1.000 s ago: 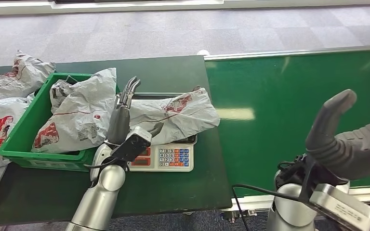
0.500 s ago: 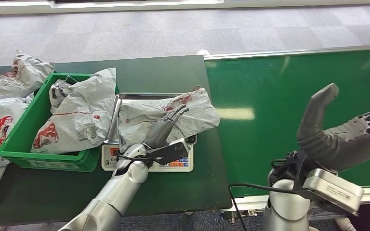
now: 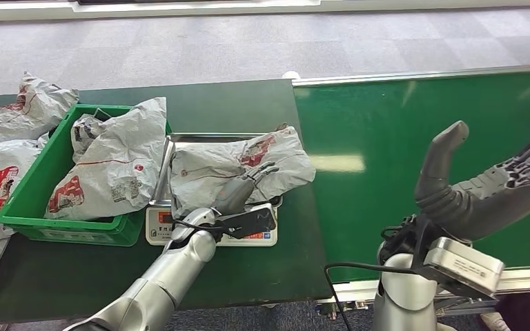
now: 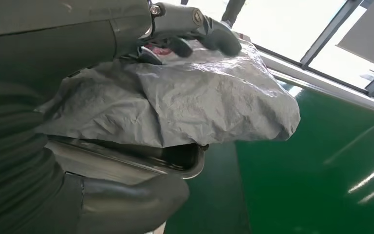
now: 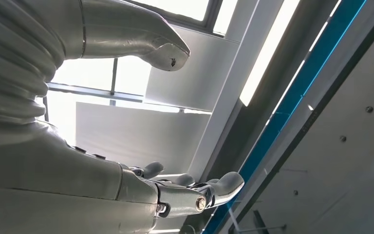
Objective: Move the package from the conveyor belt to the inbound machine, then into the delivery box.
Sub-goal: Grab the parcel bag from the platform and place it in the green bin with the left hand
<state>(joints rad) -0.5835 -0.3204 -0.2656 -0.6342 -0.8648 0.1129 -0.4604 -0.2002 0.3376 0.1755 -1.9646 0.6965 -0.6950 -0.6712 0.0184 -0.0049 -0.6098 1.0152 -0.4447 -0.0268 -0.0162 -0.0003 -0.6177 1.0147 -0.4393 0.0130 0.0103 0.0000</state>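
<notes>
Your left robot hand (image 3: pixel 247 185) reaches in low over the front of the inbound machine (image 3: pixel 210 227), its dark fingers (image 4: pixel 214 36) laid on top of the package (image 3: pixel 238 169) and its thick thumb (image 4: pixel 136 197) below the rim of the steel tray (image 4: pixel 175 163); whether it grips the package you cannot tell. Your right robot hand (image 3: pixel 486 183) is raised over the conveyor belt (image 3: pixel 386 138) with thumb up and fingers spread apart, holding nothing. The package is a crinkled grey plastic mailer with red print, lying across the tray near the tabletop's right edge, one end overhanging the tray. The delivery box (image 3: pixel 27 200), a green plastic crate, sits just beside the machine toward the tabletop's left edge, with another grey mailer (image 3: pixel 114 165) in it.
</notes>
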